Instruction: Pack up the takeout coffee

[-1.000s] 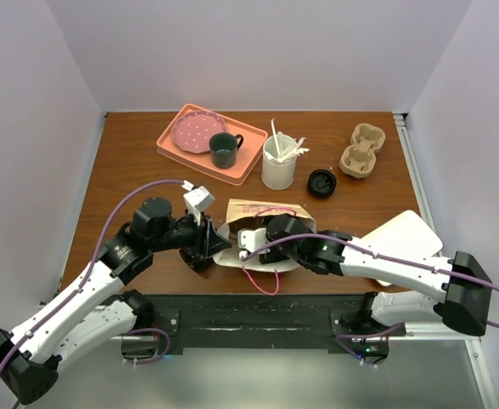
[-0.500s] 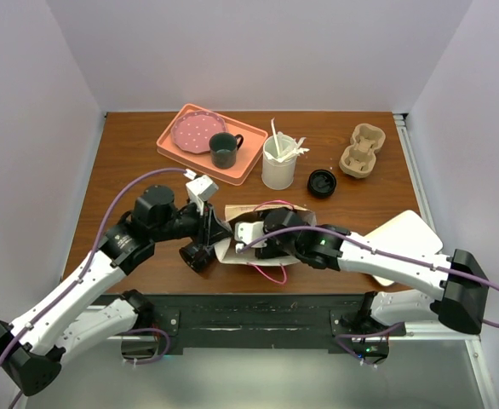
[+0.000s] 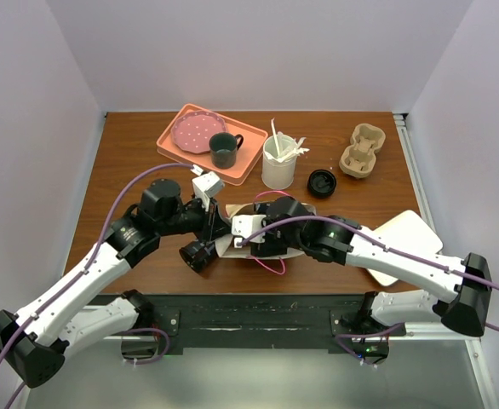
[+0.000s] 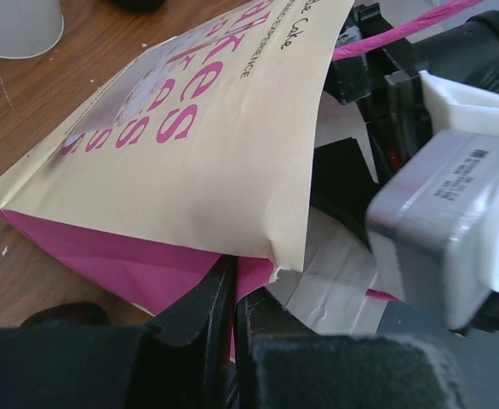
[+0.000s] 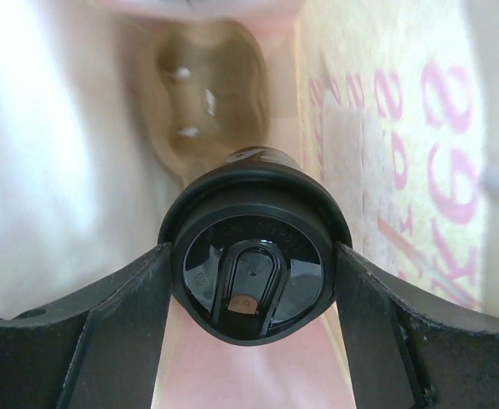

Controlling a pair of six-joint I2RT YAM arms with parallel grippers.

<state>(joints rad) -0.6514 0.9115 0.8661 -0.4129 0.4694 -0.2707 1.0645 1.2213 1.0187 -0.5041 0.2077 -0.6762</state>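
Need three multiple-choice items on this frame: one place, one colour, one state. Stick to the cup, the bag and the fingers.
1. Where is the lidded coffee cup?
A. on the tray
B. inside the paper bag
C. in the cardboard carrier

2. What colour is the bag's lettering?
A. pink
B. green
C. blue

3. What are the left fingers doing?
A. spread wide above the mug
B. pinched on the bag's edge
C. holding the coffee cup

Key:
1 B: the right wrist view shows the cup between the right fingers, with bag walls on both sides.
2 A: the left wrist view shows large pink letters on the bag's side.
3 B: the fingers nearly meet, with the bag's edge between them.
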